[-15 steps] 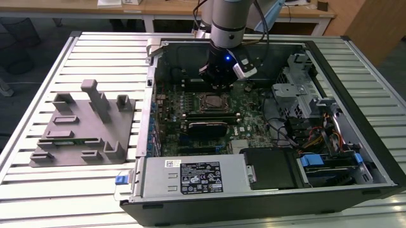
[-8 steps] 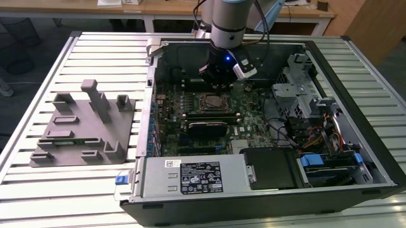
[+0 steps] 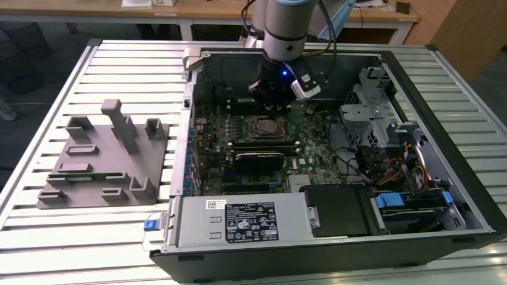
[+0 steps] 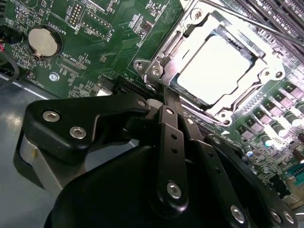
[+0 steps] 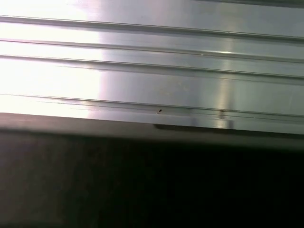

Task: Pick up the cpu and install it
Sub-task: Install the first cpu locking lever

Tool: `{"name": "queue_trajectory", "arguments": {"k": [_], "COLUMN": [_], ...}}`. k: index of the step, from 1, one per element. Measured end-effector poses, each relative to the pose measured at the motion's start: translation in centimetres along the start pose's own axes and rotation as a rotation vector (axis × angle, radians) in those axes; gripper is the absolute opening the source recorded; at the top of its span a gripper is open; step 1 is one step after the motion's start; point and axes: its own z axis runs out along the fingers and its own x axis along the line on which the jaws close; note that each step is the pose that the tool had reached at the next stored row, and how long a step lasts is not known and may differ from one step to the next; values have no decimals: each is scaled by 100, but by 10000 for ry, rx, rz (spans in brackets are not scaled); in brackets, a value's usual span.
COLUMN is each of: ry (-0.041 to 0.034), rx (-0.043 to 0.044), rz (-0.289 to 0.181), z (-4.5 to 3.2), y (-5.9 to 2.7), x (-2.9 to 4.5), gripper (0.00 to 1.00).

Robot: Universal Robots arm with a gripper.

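Hovering just beside the socket [image 4: 218,71], the gripper [image 4: 164,95] is sitting clenched, empty; cpu [image 4: 213,69] is already lying seated just beyond its tips; light, stiff, fragile, best edge-held.

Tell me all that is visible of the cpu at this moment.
The cpu is a flat square chip with a bright silvery-white metal top. It lies level in the black socket on the green motherboard, with the metal frame around it. The gripper is beside the socket, not holding the cpu.

Glare whitens the cpu [image 4: 216,66]; foreground sharp.
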Motion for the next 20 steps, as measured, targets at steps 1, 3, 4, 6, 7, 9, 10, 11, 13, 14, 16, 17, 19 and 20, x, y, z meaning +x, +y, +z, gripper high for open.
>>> {"name": "queue_trajectory", "arguments": {"k": [1,3,4,6,7,9,10,11,13,14,16,17,19,20], "ry": [-11,7,7,11,11,13,12,12,13,12,13,13,13,13], "rx": [-24,-3,-5,9,28,32,30,31,31,31,32,32,31,31], "rz": [-2,-1,-1,-1,-2,-1,-1,1,-1,-1,0,0,0,0], "z": [-15,-71,-90,-107,-107,-109,-108,-109,-109,-109,-110,-110,-110,-110], "y": [6,5,6,7,7,-3,-6,-8,-15,-19,-29,-34,-43,-47], "x": [-4,-1,-1,-2,-2,-2,-2,-1,-2,-2,-2,-2,-2,-2], "gripper": [11,11,11,11,11,11,11,11,11,11,11,11,11,11]}}
